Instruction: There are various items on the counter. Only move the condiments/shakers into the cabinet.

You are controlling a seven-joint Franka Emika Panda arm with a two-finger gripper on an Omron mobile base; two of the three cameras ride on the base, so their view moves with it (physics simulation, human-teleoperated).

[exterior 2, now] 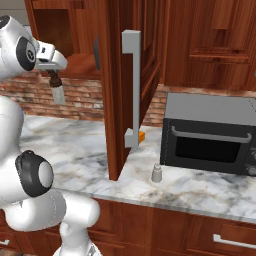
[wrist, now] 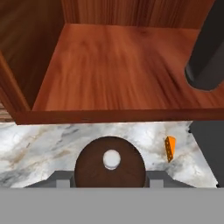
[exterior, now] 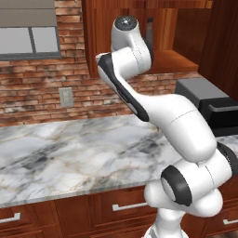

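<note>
My gripper (wrist: pixel 109 180) is shut on the small dark brown pepper mill (wrist: pixel 109 168), whose round top with a pale knob sits between the fingers. In the right base view the gripper (exterior 2: pixel 57 90) hangs with the mill (exterior 2: pixel 53 76) just in front of the open cabinet's shelf (wrist: pixel 122 65), above the counter (exterior 2: pixel 75 145). The tall dark bottle (wrist: pixel 208 52) stands on that shelf at the right, also seen in the left base view as the bottle (exterior: pixel 149 29). The pale grey shaker (exterior 2: pixel 156 173) stands on the counter near the microwave. The orange wedge (exterior 2: pixel 142 136) lies behind the cabinet door.
The open cabinet door (exterior 2: pixel 117 90) with its grey handle (exterior 2: pixel 131 85) juts out over the counter. A black microwave (exterior 2: pixel 210 135) stands at the right. A brick wall (exterior: pixel 42 93) backs the counter, and my own arm (exterior: pixel 153 107) hides the hand in the left base view.
</note>
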